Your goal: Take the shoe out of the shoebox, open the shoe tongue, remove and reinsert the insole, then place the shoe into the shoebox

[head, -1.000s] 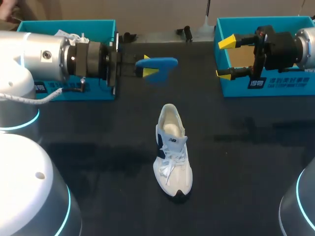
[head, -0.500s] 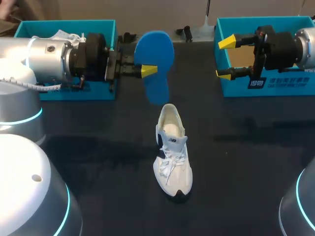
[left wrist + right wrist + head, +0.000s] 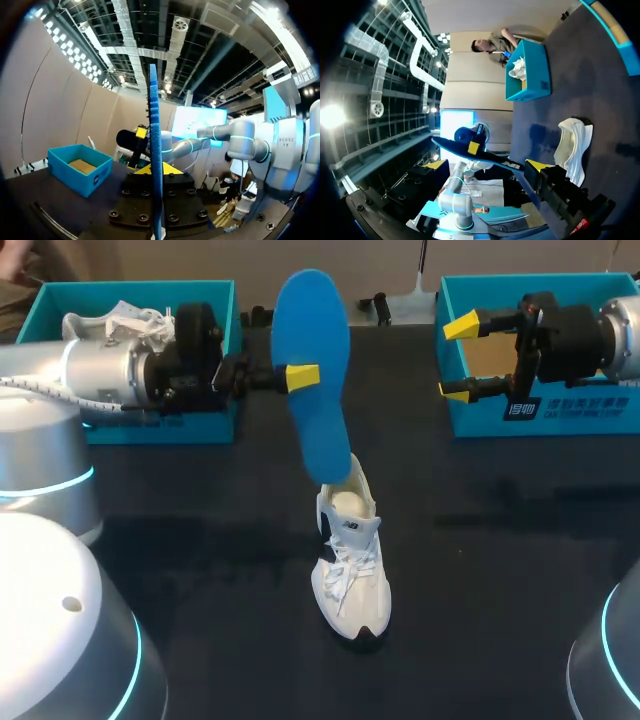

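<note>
A blue insole (image 3: 312,320) hangs upright over the table, pinched at its edge by my left gripper (image 3: 302,376), which is shut on it. Its lower end is still in the air above the white shoe (image 3: 350,560), which stands on the black table with its toe toward the near edge. In the left wrist view the insole (image 3: 156,125) shows edge-on between the yellow tips. My right gripper (image 3: 455,358) stands open and empty at the left wall of the right shoebox (image 3: 560,415). From the right wrist view, the insole (image 3: 455,148) and shoe (image 3: 572,145) lie ahead.
The left teal shoebox (image 3: 150,430) at the back left holds another white shoe (image 3: 125,315). The right teal shoebox shows a brown floor (image 3: 490,352). Small dark fittings (image 3: 375,305) sit at the table's far edge.
My left gripper has turned the insole from lying flat to standing upright, and its lower end is still held above the shoe. The right arm has not moved.
</note>
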`<state>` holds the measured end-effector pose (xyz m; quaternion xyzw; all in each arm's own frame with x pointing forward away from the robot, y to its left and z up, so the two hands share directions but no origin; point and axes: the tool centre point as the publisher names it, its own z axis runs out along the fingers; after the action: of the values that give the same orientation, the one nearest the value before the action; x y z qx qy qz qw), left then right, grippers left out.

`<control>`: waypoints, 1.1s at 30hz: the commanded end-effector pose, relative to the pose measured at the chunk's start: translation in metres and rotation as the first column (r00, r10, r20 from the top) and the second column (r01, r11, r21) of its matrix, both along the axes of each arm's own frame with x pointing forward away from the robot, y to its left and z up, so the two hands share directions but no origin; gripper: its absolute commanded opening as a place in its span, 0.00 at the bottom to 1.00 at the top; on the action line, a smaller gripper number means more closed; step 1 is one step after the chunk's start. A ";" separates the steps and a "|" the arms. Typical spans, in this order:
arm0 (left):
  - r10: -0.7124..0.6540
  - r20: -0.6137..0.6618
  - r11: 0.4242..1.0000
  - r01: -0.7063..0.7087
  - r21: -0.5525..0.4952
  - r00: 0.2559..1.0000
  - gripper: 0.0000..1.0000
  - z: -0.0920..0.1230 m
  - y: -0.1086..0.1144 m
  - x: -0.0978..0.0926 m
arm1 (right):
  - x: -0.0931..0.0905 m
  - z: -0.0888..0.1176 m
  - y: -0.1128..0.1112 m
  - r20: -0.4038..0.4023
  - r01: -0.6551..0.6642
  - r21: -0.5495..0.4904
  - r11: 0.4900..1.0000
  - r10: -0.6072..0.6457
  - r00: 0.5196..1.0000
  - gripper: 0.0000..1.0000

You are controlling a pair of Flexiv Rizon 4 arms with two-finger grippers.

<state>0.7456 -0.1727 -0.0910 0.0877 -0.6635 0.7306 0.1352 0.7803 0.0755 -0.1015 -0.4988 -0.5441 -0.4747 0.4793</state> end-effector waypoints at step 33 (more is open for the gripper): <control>-0.021 -0.999 0.992 0.125 -0.015 0.049 0.00 -0.058 -0.002 0.012 | 0.000 0.000 0.001 -0.001 0.001 -0.001 1.000 -0.001 1.000 1.00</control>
<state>0.7518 -0.1756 -0.1488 0.4670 -0.5184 0.5445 0.4655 0.7801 0.0752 -0.1014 -0.4989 -0.5440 -0.4747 0.4794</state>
